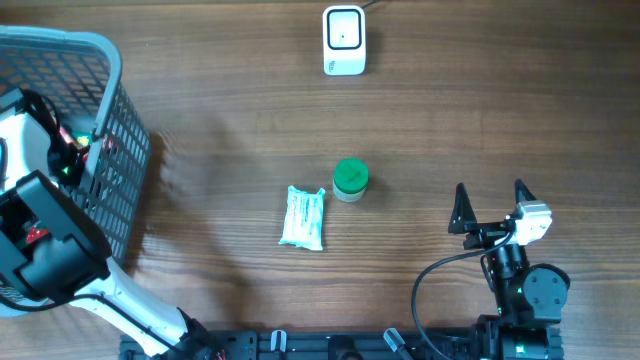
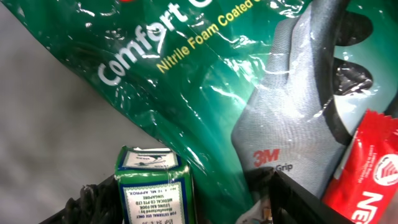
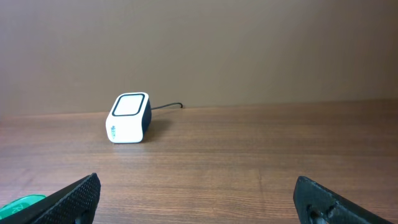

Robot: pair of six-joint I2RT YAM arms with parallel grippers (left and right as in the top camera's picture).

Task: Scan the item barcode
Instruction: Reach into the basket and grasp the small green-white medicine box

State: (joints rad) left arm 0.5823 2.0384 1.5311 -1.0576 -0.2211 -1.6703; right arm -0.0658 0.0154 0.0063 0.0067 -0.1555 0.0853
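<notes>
Inside the basket (image 1: 110,60) at the left of the counter (image 1: 450,120), the left pincer (image 2: 193,199) straddles a small green box (image 2: 152,186) lying against a glove pack (image 2: 205,74), though I cannot tell whether it grips it, while the right pincer (image 1: 490,195) hangs released, well apart from the scanner (image 1: 344,40).

Matt wood-grain counter (image 1: 220,120); smooth white plastic scanner (image 1: 344,40); grey plastic mesh basket (image 1: 120,170); glossy, crinkled green film glove pack (image 2: 205,68); shiny film-wrapped carton (image 2: 154,186).

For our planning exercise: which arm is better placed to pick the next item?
Left: the left pincer is inside the basket, straddling a green box; the right pincer sits open, far from it.
</notes>
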